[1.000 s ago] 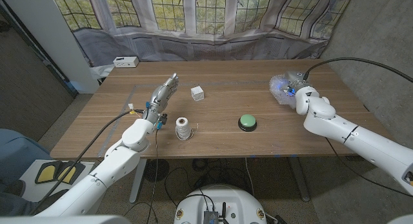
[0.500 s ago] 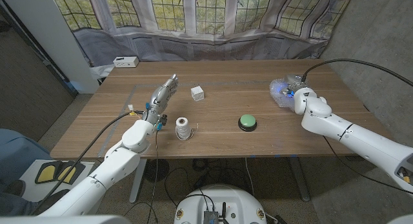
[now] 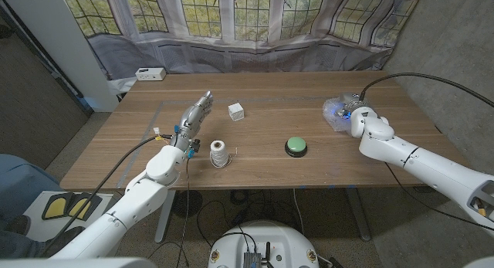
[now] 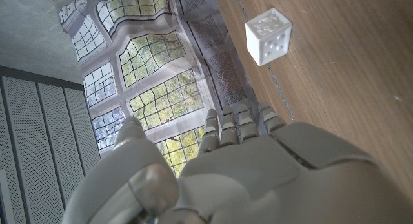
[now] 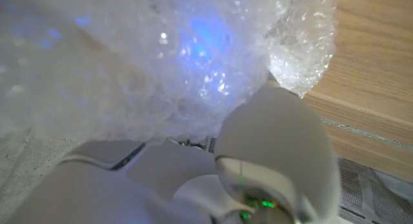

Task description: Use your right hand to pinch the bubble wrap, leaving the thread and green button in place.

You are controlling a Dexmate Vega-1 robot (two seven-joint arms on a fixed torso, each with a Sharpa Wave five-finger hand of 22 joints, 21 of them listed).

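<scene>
The clear bubble wrap (image 3: pixel 335 109) lies crumpled at the table's far right, lit blue from inside. My right hand (image 3: pixel 357 117) is pushed into it from the right. In the right wrist view the bubble wrap (image 5: pixel 161 56) bulges over my right hand (image 5: pixel 258 166), and the thumb (image 5: pixel 277 146) presses against its underside. The white spool of thread (image 3: pixel 219 154) stands near the front middle. The green button (image 3: pixel 296 146) sits on its black base to the right of the spool. My left hand (image 3: pixel 193 117) stands with fingers stretched out, holding nothing.
A white die-like cube (image 3: pixel 235 110) sits past the spool and shows ahead of my left hand (image 4: pixel 245 166) as the cube (image 4: pixel 270 44). A small white box (image 3: pixel 150 73) sits at the back left corner. Curtained windows stand behind the table.
My right hand has moved a little further down into the bubble wrap. The left arm, spool and button have not moved.
</scene>
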